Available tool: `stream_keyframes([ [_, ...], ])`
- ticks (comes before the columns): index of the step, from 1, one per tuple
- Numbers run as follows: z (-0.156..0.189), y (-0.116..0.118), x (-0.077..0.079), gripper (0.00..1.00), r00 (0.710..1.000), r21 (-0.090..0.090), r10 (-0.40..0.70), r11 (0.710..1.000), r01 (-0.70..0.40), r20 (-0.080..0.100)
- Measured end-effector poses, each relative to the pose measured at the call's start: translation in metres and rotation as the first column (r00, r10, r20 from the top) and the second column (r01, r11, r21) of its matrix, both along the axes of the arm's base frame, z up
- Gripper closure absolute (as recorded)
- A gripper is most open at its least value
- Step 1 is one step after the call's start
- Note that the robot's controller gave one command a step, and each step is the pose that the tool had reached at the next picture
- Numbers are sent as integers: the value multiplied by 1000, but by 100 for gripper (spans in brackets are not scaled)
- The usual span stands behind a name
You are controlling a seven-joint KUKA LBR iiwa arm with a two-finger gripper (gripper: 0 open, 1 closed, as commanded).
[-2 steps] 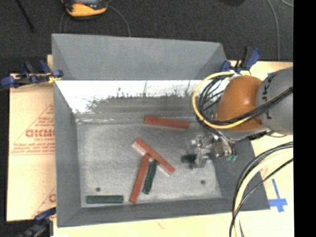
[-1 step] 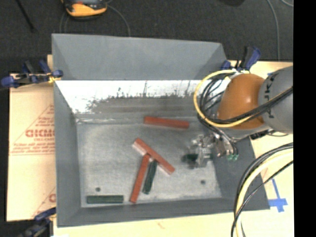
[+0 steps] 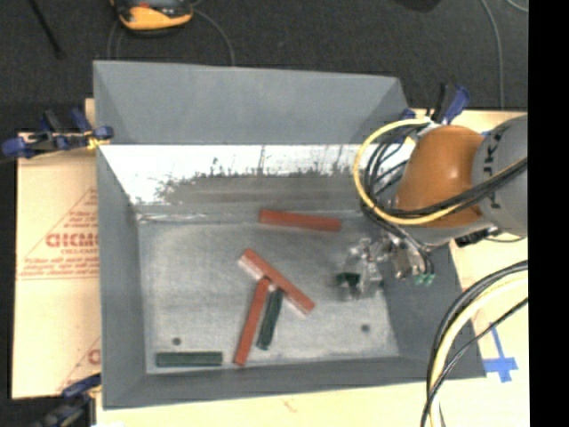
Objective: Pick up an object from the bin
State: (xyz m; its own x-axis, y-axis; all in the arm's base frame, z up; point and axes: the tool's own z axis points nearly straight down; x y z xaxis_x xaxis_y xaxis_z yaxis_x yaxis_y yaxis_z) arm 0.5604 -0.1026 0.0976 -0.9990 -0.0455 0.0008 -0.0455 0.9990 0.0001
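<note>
So, gripper (image 3: pixel 363 269): hung low over the floor of the bin (image 3: pixel 267 163), under the robot's orange wrist cover.
Jaws: whether they stood apart or together could not be told; the metal parts hid the gap.
Small dark green bit (image 3: pixel 346 280): lay just beside the gripper, to its lower left; whether it was gripped could not be told.
Handling of the bit: probably light, stiff and short, so easy to tip; best taken across its narrow width.
Slanted red stick (image 3: pixel 277 282): near the gripper, to its left, resting across the upper ends of two others.
Second red stick (image 3: pixel 251 326) and dark green stick (image 3: pixel 269 318): further left and below the gripper, side by side.
Handling of the sticks: likely light, rigid and smooth; a hold across the narrow width near the middle should stop a stick swinging.
Long red stick (image 3: pixel 300 221): left of and above the gripper, alone.
Last green stick (image 3: pixel 188 358): well apart, far left and below the gripper.
</note>
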Motion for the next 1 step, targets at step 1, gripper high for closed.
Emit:
stream_keyframes([
  [1,14,0,1,100,1000,-1,0,1000,0,6],
])
